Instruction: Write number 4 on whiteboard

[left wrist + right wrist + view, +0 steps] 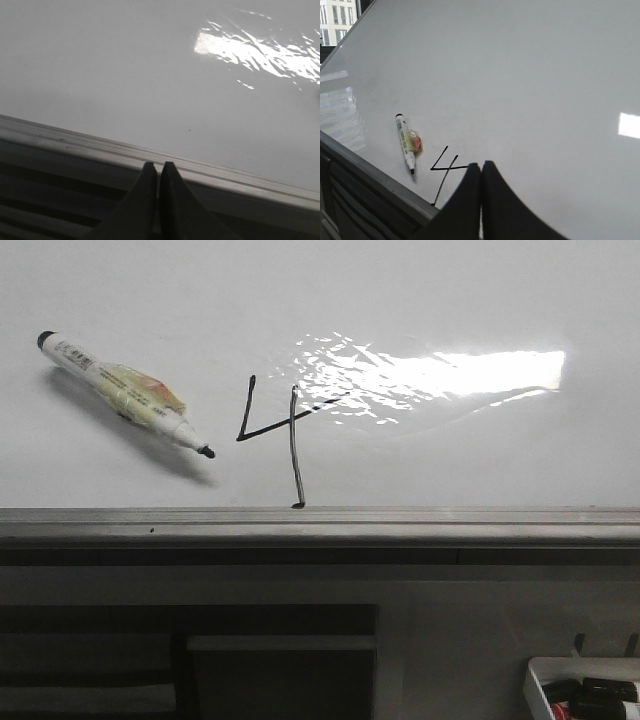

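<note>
A thin black open-topped number 4 (285, 435) is drawn on the glossy whiteboard (450, 300), its long stroke ending at the grey edge strip (320, 523). It also shows in the right wrist view (442, 167). A white marker (125, 393), uncapped with its black tip toward the 4, lies flat on the board to the left of it, also seen in the right wrist view (408, 143). My right gripper (481, 165) is shut and empty, beside the 4. My left gripper (158, 165) is shut and empty at the board's edge strip (75, 142). Neither gripper shows in the front view.
Bright glare (440, 375) lies on the board to the right of the 4. A small white tray (585, 690) with dark markers stands below the board at the right. Dark shelving (190, 660) lies under the edge strip.
</note>
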You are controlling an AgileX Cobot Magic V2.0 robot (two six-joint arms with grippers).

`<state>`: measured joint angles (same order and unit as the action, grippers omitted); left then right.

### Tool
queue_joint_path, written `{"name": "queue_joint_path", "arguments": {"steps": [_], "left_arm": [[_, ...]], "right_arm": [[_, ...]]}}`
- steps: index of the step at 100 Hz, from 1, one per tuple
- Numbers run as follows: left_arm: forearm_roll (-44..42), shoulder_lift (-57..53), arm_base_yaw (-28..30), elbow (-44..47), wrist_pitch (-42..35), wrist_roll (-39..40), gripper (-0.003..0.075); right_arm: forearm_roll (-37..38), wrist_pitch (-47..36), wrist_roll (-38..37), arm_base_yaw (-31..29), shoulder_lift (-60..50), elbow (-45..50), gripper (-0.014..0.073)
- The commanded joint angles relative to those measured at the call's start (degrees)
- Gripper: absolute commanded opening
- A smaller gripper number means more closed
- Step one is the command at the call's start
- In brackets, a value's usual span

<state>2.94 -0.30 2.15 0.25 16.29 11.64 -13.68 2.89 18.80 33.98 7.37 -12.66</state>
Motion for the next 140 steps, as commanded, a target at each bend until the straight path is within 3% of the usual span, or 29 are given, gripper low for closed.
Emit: {"name": "queue_joint_path", "arguments": {"steps": [1, 125, 132, 140], "left_arm": [[0.24, -1.64, 0.69, 1.06, -1.48, -0.07, -0.0020], [-0.60, -1.64, 0.69, 1.06, 0.42, -0.33, -0.0020], [-0.60, -1.64, 0.69, 1.06, 0.42, -0.33, -0.0020], [-0.60, -1.64, 0.69, 1.06, 0.42, -0.33, -0.0020]], "right_arm": [[0.25, -4.67, 0.14, -0.39, 0.52, -1.47, -0.0061], [0.41, -4.53, -0.07, -0.39, 0.52, -1.36, -0.0061], [4.94, -4.43, -4.38, -0.39, 0.52, -1.36, -0.0061], [17.09, -4.43, -17.38, -0.50, 0.52, -1.36, -0.0061]]}}
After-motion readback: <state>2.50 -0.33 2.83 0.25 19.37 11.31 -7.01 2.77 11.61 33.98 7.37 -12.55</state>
